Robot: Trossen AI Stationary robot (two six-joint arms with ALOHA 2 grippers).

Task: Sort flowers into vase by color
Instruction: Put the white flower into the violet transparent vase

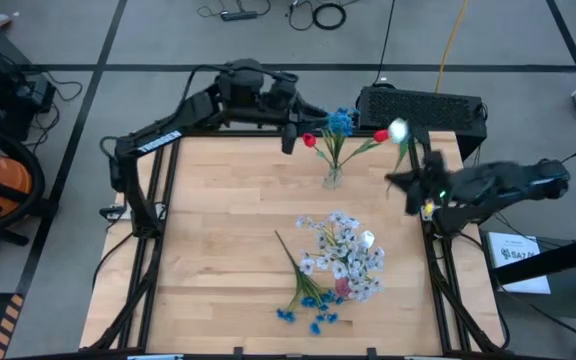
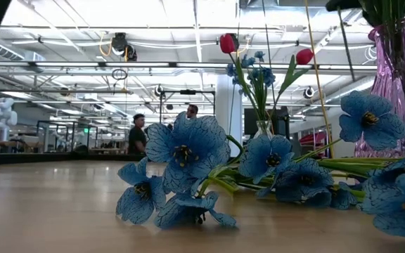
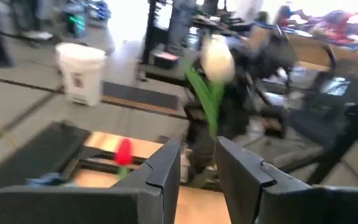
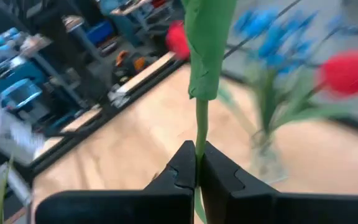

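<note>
A clear glass vase (image 1: 333,178) stands at the table's far middle and holds red tulips (image 1: 309,140) and blue flowers (image 1: 341,122); it also shows in the low view (image 2: 262,130). My right gripper (image 1: 405,186) hovers right of the vase, shut on a white tulip (image 1: 398,130). That tulip's head also shows in the left wrist view (image 3: 218,59). My left gripper (image 3: 197,171) is open at the table's far edge, left of the vase (image 1: 290,140), with nothing between its fingers. Loose blue flowers (image 1: 338,262) lie on the table's near middle. My right gripper pinches the white tulip's green stem (image 4: 199,134) between its two fingers, below a leaf (image 4: 207,43). The fingers lie across the stem. The tulip is lifted clear of the table and stands up from the fingers, head on top.
A purple vase (image 2: 399,77) with green stems in it stands at the right of the low view, behind the loose blue flowers (image 2: 181,151). A black box (image 1: 423,105) sits past the table's far right corner. People stand in the room beyond (image 2: 139,133).
</note>
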